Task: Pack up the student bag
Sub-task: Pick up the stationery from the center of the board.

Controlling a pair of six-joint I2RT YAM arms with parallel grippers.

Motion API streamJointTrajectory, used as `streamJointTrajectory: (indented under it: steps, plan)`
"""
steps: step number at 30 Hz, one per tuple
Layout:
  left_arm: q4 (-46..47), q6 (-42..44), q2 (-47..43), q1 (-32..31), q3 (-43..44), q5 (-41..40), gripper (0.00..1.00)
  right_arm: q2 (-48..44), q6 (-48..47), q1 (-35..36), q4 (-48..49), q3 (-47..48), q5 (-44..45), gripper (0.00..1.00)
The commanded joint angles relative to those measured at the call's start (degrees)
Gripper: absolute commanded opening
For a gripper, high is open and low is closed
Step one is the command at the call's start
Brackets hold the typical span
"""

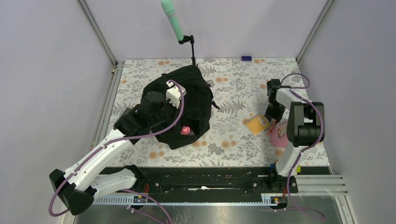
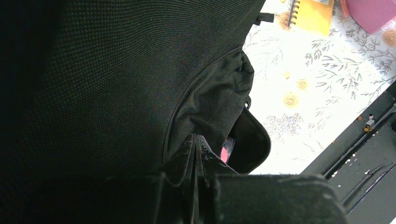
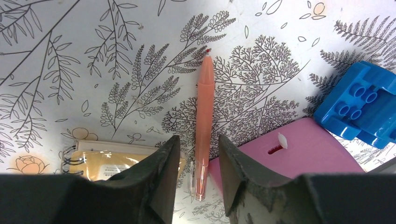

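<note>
our right pincer (image 3: pixel 198 142) stands part open with one finger on each side of an orange pen (image 3: pixel 204 107), not squeezing it. the pen lies on the flowery table (image 3: pixel 70 70) between a yellow notebook (image 3: pixel 107 164) on the left and a pink box (image 3: pixel 308 149) on the right. our left pincer (image 2: pixel 196 142) is clenched on a fold of the student bag (image 1: pixel 196 86), which lies on the middle left of the table, well apart from the pen.
</note>
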Motion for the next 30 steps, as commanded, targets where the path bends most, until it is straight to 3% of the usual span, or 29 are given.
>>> streamJointTrajectory:
  steps: [1,5,9,19,30]
  plan:
    - [3.50,-0.52,-1.05,0.68,1.39,-0.49,0.00,0.69,-1.04,-0.06,-1.87,2.28,-0.65,0.39]
    - [3.50,-0.43,-1.40,0.86,1.46,-0.68,0.00,0.94,-1.59,0.06,-1.89,2.58,-1.66,0.29]
    - [3.50,-0.43,-1.59,0.92,1.38,-0.72,0.00,1.12,-1.53,0.57,-1.92,2.68,-2.21,0.27]
    - [3.68,-0.43,-2.21,0.90,1.13,-0.95,0.00,1.05,-0.13,3.00,-1.97,2.27,-5.71,0.24]
    - [3.76,-0.26,-2.28,1.06,1.17,-1.23,0.00,-2.56,-0.53,5.65,-2.73,-2.26,-4.95,0.27]
